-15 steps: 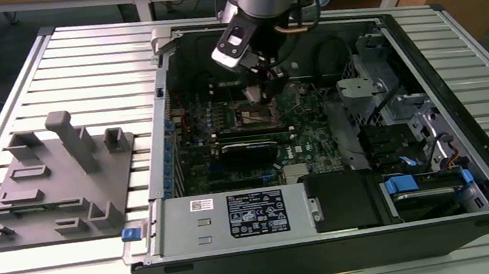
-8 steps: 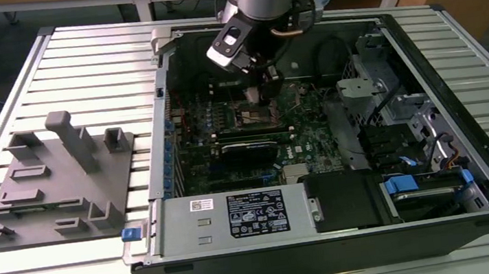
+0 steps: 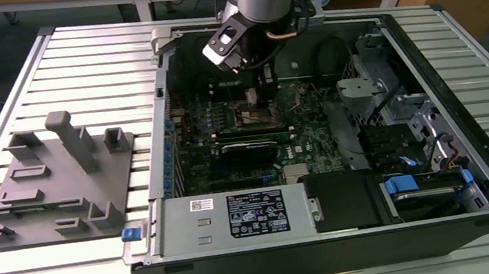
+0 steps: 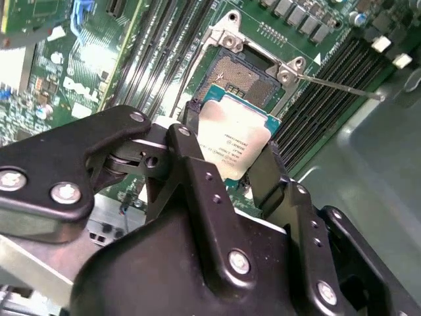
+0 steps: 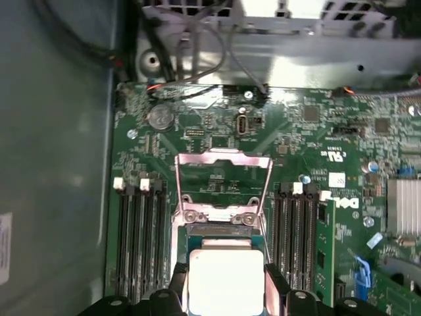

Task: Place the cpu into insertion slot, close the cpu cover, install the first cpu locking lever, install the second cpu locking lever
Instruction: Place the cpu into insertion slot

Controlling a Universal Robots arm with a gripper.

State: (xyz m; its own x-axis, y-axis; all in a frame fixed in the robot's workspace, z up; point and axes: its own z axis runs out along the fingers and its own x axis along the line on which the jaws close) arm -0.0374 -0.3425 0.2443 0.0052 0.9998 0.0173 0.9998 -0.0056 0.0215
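Note:
My gripper [image 4: 231, 137] is shut on the cpu [image 4: 238, 131], a flat silver-grey square with a green rim, gripped by two opposite edges between the black fingers [image 4: 197, 164]. It hangs just above and beside the insertion slot [image 4: 240, 76], which lies open with its dark contact field bare. In the first wrist view the cpu [image 5: 225, 283] sits in the gripper [image 5: 225, 275] below the cpu cover [image 5: 223, 172], which is swung up and open. A thin locking lever [image 4: 342, 85] sticks out sideways, released. In the exterior view the gripper [image 3: 252, 89] reaches into the case above the slot [image 3: 255, 113].
Memory slots [image 5: 141, 237] flank the socket on both sides. The open computer case [image 3: 460, 85] holds a white-labelled power supply [image 3: 235, 217] at the front and drive bays on the exterior view's right. A grey fixture [image 3: 56, 179] stands on the slatted table at the exterior view's left.

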